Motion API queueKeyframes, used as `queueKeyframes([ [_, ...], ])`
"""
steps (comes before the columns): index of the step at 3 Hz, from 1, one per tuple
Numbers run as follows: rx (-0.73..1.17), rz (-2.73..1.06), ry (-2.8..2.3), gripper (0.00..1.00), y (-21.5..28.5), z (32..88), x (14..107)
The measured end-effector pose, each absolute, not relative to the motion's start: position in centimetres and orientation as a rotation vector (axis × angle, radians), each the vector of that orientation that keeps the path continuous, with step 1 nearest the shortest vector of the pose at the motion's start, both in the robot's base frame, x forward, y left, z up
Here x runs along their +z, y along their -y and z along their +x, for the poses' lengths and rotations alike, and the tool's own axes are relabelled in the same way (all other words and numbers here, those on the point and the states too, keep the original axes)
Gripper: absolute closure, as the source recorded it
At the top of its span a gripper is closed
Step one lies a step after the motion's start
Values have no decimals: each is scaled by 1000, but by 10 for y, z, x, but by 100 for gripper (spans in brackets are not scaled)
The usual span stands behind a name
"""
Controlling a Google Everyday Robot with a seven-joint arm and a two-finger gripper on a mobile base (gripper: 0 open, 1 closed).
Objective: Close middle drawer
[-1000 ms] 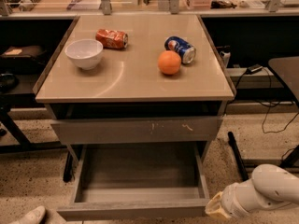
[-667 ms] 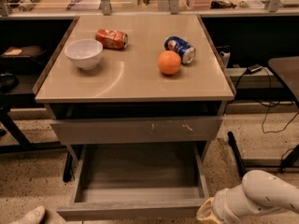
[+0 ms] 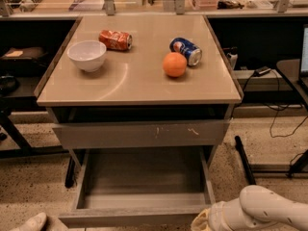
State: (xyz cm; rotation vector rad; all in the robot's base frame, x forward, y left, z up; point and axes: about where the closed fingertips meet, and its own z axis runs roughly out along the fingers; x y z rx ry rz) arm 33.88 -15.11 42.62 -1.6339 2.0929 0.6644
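The middle drawer (image 3: 142,177) stands pulled far out under the table, its bare grey box interior showing. Its plain front panel (image 3: 130,217) lies along the bottom of the view. Above it sits the same-width drawer front with pale scratch marks (image 3: 144,134), pulled out slightly. My gripper (image 3: 199,224) comes in from the lower right on a white arm (image 3: 269,211). It is at the right end of the open drawer's front panel and is partly cut off by the bottom edge of the view.
On the tabletop (image 3: 139,83) are a white bowl (image 3: 87,55), a red can lying down (image 3: 115,39), a blue can lying down (image 3: 186,50) and an orange (image 3: 174,64). Table legs, cables and a black stand (image 3: 244,160) are on the floor at the right. A shoe (image 3: 29,223) is at lower left.
My arm and gripper have moved left, closer to the right end of the open drawer's front. The drawer has not visibly moved.
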Motion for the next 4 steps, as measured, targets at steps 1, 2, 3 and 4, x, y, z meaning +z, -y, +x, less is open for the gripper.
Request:
queueKeyframes([
  [1,676,-1628,-2022,100,138,345,422],
  [2,679,-1630,-2017,82,137,345,422],
  [3,679,-1630,-2017,57,137,345,422],
  [4,679,-1630,-2017,36,137,345,422],
])
